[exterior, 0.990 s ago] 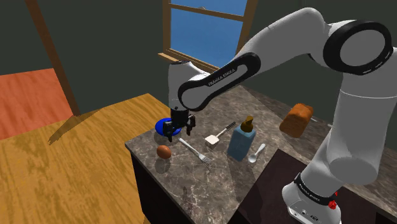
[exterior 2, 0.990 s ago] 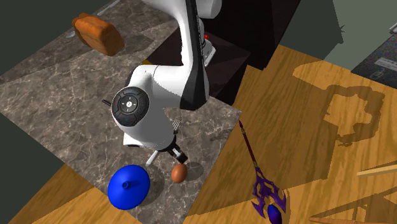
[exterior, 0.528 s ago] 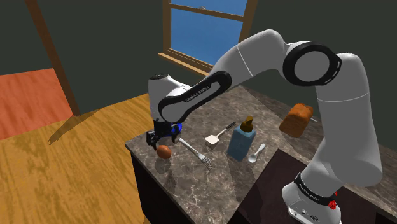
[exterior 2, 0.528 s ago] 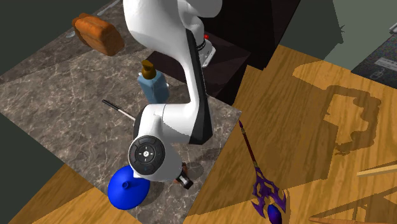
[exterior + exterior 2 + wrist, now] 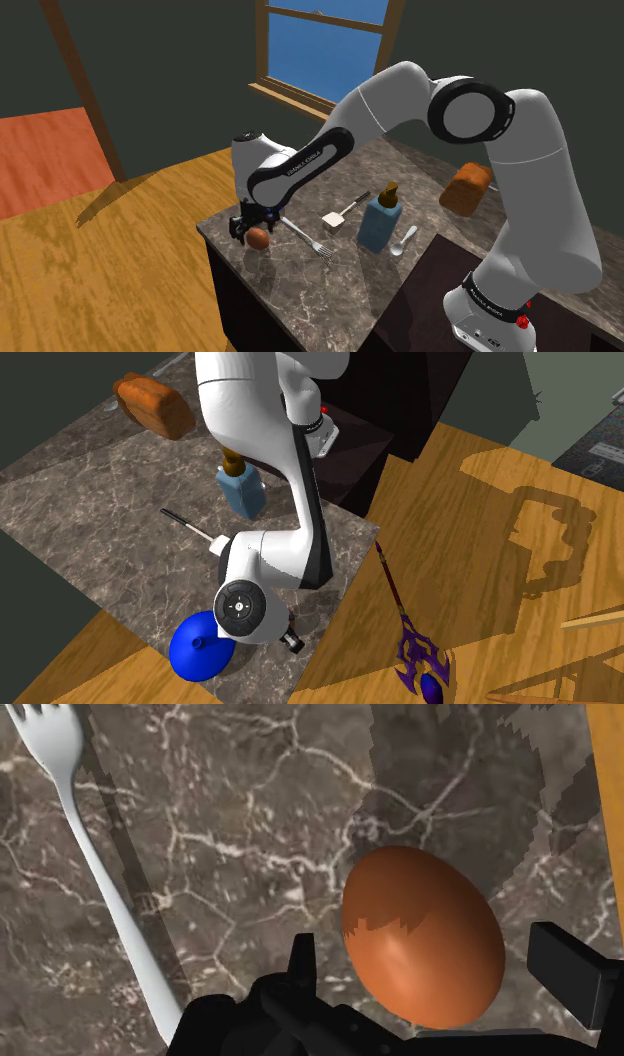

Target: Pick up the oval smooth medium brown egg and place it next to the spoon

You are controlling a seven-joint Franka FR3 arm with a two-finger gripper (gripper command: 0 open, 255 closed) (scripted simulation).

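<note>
The brown oval egg (image 5: 259,239) lies on the dark marble counter (image 5: 300,290) near its corner. My gripper (image 5: 250,230) has come down over the egg, and the arm's wrist covers it in the second exterior view. In the wrist view the egg (image 5: 422,936) sits between my two black fingers (image 5: 570,972), which stand apart on either side without touching it. My gripper (image 5: 434,954) is open. The white spoon (image 5: 404,240) lies further toward the shoulder view's right, past a blue bottle (image 5: 382,222).
A white fork (image 5: 308,238) lies close beside the egg, the fork (image 5: 90,854) also showing in the wrist view. A spatula (image 5: 340,214) and a bread loaf (image 5: 466,188) are on the counter. A blue lid (image 5: 200,646) sits by the counter's corner. The wooden floor lies beyond the edge.
The arm swung from near the fork toward the counter corner and dropped. The open gripper now straddles the egg, which the wrist hides in the second exterior view.
</note>
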